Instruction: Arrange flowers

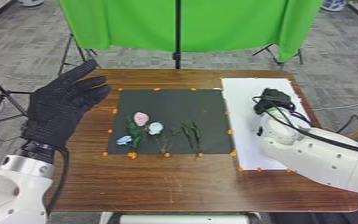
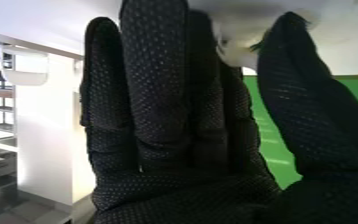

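Note:
In the head view, my right hand [image 1: 275, 100] is over the white sheet [image 1: 246, 92]. My left hand [image 1: 58, 102] stands raised beside the table's left edge, fingers straight and open. On the black sheet [image 1: 171, 102] lie a pink flower [image 1: 141, 118], a white flower [image 1: 155, 128], a blue flower [image 1: 124, 140] and green stems [image 1: 191, 135]. In the right wrist view, my right hand [image 2: 180, 150] is open, its fingers straight and thumb apart. Beyond them is a pale, blurred thing [image 2: 241, 44] with a bit of green; what it is I cannot tell.
Orange markers line the edges of both sheets. The brown wooden table [image 1: 167, 185] carries the sheets, and its bare wood runs along the near side. Past the far edge hangs a green cloth [image 1: 238, 30] on a black stand. A dark cable runs along my right arm.

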You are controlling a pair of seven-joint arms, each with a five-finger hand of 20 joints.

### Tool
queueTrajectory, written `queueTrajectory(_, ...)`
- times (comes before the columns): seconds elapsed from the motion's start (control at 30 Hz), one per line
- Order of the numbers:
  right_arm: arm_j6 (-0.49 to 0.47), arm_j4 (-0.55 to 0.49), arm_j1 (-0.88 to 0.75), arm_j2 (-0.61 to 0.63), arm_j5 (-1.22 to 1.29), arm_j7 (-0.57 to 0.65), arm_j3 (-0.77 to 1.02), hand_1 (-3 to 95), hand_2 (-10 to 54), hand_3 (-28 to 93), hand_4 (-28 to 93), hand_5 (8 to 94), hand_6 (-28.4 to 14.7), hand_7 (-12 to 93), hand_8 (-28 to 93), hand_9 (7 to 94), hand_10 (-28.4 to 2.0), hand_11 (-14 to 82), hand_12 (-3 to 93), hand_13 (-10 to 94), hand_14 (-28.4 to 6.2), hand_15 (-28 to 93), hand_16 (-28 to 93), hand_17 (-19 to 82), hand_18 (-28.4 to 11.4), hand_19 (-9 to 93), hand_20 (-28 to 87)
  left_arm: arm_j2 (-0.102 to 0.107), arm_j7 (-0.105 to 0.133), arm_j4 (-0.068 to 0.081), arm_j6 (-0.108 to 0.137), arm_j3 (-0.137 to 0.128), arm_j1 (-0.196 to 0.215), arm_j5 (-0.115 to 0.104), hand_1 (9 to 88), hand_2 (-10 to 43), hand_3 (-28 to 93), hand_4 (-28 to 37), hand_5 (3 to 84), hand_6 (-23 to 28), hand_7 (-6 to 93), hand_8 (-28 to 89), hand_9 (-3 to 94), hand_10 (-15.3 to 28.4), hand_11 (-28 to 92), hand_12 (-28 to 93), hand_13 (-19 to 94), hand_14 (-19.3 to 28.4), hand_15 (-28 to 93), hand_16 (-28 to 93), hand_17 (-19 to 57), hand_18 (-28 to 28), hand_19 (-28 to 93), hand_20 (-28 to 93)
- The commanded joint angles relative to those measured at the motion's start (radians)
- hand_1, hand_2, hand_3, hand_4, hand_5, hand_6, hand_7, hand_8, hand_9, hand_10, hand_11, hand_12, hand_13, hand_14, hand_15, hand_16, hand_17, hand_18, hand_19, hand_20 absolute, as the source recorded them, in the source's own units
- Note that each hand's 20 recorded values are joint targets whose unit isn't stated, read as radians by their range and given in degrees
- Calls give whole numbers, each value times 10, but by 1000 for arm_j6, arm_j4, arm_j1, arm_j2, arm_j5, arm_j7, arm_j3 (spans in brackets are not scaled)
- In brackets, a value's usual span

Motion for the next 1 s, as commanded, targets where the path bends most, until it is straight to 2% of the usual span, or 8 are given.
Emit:
queueTrajectory(0.03,72,14,20,-23,-66,-14,-74,546,-95,653,-283,752,25,212,-9,928,-48,108,280,867,-30,481,197,473,-148,906,-169,-1,8,0,-2,-2,18,-2,243,75,771,-221,379,100,154,-98,342,218,300,121,238,284,518,-87,-93,251,550,258)
queueTrajectory(0.2,124,2,24,-17,-95,-18,-84,564,-95,659,-283,823,31,238,23,937,-47,215,247,888,-19,490,209,476,-145,925,-156,-5,9,-8,-4,-12,28,2,243,74,771,-221,380,101,154,-99,342,218,301,122,237,284,518,-87,-93,251,550,258)
queueTrajectory(0.4,159,-20,42,-25,-132,-34,-81,565,-95,670,-283,835,31,236,26,937,-49,233,240,893,-18,496,215,475,-145,928,-152,-10,8,-16,-2,-26,37,6,244,75,771,-221,380,101,154,-98,342,219,300,120,238,284,518,-87,-93,251,551,258)
queueTrajectory(0.57,203,-67,62,-35,-162,-64,-79,562,-95,681,-283,840,29,233,27,937,-51,239,237,894,-17,496,217,471,-146,931,-149,-4,14,-26,-5,-33,44,10,242,75,771,-220,380,101,153,-98,342,219,299,121,237,284,517,-87,-93,251,551,258)
queueTrajectory(0.6,210,-83,74,-37,-165,-70,-88,561,-95,683,-283,842,28,233,28,937,-51,239,236,894,-17,496,217,470,-146,931,-148,-6,4,-25,-7,-29,34,12,243,74,771,-220,380,101,153,-98,342,219,299,121,238,284,517,-87,-93,251,551,258)
queueTrajectory(0.77,223,-133,126,-95,-169,-124,-126,560,-95,688,-283,843,28,231,32,937,-51,242,235,894,-17,496,218,465,-147,932,-141,3,7,-28,-10,-29,27,14,242,74,771,-220,380,101,153,-98,342,219,300,122,237,284,518,-86,-93,252,552,258)
queueTrajectory(0.93,225,-144,172,-185,-163,-152,-174,559,-95,690,-283,843,28,229,33,937,-53,242,235,893,-17,497,220,456,-148,932,-133,3,-13,-23,-33,-19,-2,23,242,74,770,-221,380,101,153,-98,341,219,299,122,238,284,518,-87,-93,252,552,258)
queueTrajectory(1.0,230,-147,181,-217,-156,-158,-187,559,-95,690,-283,842,28,229,33,937,-52,241,234,891,-17,498,220,451,-147,932,-130,9,-12,-22,-43,-13,-14,26,241,74,769,-220,380,101,152,-98,342,219,298,122,238,284,517,-87,-92,254,553,258)
